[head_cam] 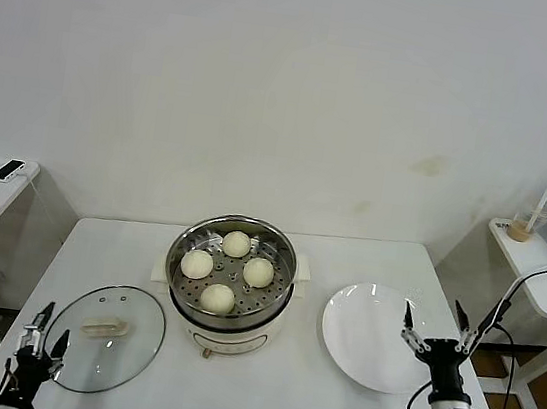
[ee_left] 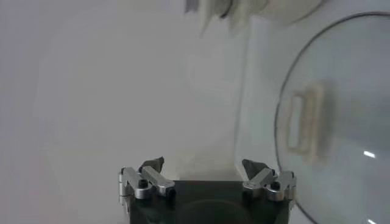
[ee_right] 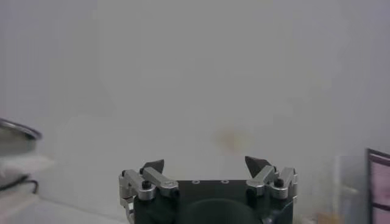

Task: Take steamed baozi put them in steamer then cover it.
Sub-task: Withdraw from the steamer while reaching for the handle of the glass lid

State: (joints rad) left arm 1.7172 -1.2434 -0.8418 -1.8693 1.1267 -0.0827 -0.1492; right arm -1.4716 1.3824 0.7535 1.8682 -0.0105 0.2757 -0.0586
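Looking at your worktop point(head_cam: 329, 393):
Buns: you see four buns point(head_cam: 227, 269) inside the steamer point(head_cam: 231, 278), mid-worktop.
Lid: your lid point(head_cam: 105, 338) lies flat to the steamer's left, off the pot.
Plate: empty plate point(head_cam: 369, 336) on the right.
Left tool point(head_cam: 43, 343): spread wide, empty, beside the lid's rim.
Right tool point(head_cam: 435, 332): spread wide, empty, over the plate's edge.

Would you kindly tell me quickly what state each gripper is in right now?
Left gripper: jaws open, holding nothing, beside the cover.
Right gripper: jaws open, holding nothing, at the white plate's edge.
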